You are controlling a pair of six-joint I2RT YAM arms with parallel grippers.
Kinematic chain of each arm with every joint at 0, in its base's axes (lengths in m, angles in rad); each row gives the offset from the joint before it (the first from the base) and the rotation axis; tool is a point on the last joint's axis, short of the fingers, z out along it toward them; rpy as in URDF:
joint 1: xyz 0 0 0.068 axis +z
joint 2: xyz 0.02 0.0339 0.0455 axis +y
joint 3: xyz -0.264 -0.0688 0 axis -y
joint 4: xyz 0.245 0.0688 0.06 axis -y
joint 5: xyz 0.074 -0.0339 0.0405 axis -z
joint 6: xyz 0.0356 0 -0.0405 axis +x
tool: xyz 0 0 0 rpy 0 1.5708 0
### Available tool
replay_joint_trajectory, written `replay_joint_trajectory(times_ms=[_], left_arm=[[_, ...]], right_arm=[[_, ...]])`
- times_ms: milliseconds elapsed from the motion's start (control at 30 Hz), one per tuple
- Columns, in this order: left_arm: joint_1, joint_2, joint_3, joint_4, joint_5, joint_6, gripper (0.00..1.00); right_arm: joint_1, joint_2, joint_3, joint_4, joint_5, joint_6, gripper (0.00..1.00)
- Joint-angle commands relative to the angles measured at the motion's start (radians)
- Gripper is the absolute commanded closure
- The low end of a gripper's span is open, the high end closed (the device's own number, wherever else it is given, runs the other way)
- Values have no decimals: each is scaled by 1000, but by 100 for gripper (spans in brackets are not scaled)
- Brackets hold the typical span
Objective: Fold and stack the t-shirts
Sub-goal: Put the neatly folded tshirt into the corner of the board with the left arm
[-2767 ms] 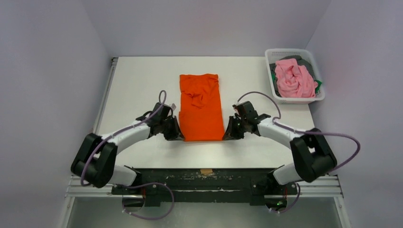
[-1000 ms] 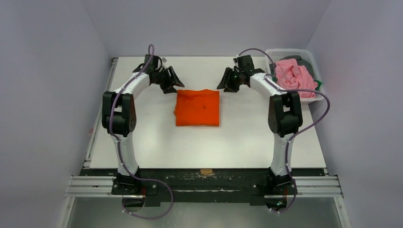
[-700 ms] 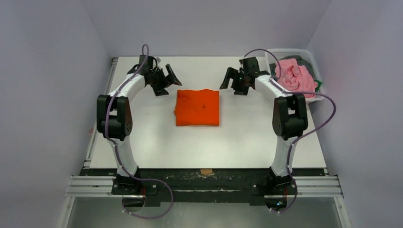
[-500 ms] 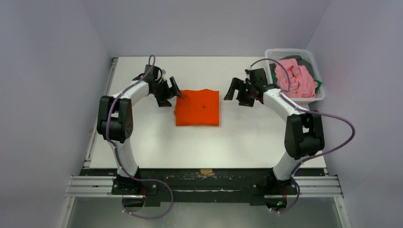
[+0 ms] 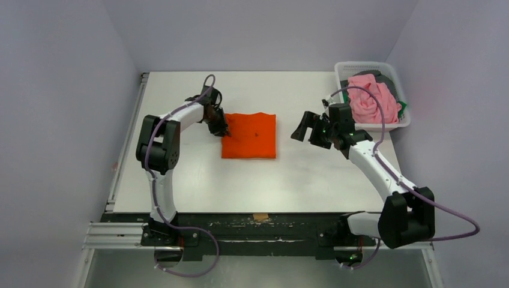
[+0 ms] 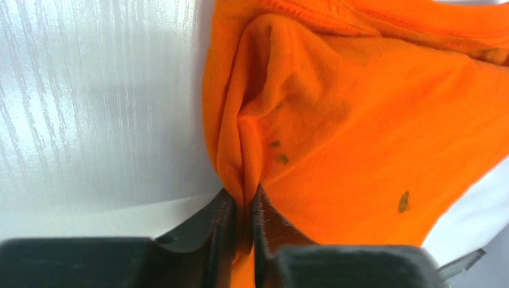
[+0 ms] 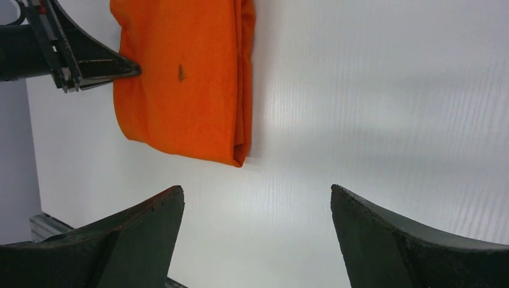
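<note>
on the table's middle: orange shirt pinched at its left edge

near the centre of the white table (image 5: 180, 174) the orange t-shirt (image 5: 249, 136) lay folded into a rough square, with a tiny dark speck (image 5: 257, 134) on its upper face. the left gripper (image 5: 221, 128) sat at the shirt's left edge, toward the far corner. the left wrist view showed its fingers (image 6: 216, 234) pressed nearly together on a raised ridge of orange cloth caught between them. the right gripper (image 5: 307, 129) hung to the right of the shirt, apart from it, its jaws spread wide with only bare table between them. at the far right corner of the table stood a white mesh basket (image 5: 360, 65). it held a crumpled pink t-shirt (image 5: 371, 99) on top of darker cloth (image 5: 390, 79), which showed at the basket's far and right sides.
</note>
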Motion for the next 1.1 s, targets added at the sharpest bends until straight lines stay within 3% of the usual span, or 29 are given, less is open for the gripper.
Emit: replay_joint_trajectory(times_ms=[0, 300, 367, 500, 767, 867, 1067], left_arm=[[-22, 28, 70, -69, -148, 19, 100], [9, 121, 334, -252, -363, 99, 100], [44, 144, 396, -271, -311, 118, 100], [110, 181, 531, -320, -381, 151, 100], [280, 352, 876, -371, -330, 266, 100], [338, 389, 951, -360, -317, 297, 100], [420, 394, 952, -217, -336, 385, 100]], right_arm=[[3, -107, -34, 6, 29, -12, 10], [2, -213, -59, -22, 37, -27, 10], [2, -229, -65, -20, 42, -32, 10], [2, -249, -77, 18, 69, -28, 10], [3, -246, -87, 36, 201, -47, 9], [3, -245, -108, 75, 214, -56, 9], [3, -206, -130, 126, 212, -69, 9]])
